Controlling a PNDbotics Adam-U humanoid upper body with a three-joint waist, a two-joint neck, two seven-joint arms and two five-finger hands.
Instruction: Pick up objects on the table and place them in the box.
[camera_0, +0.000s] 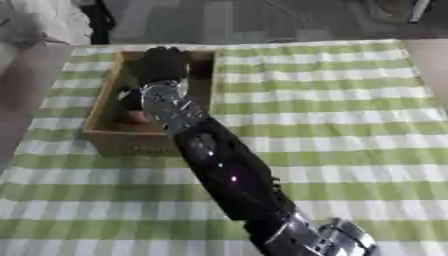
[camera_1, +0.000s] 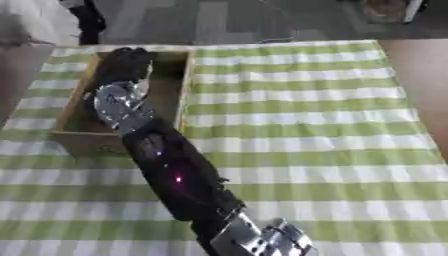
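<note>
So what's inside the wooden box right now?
The right hand reaches into the wooden box; a small brownish thing lies on its floor. The arm covers the rest.

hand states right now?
Right hand: over the wooden box, fingers not discernible, cannot tell.
Left hand: not in view.
</note>
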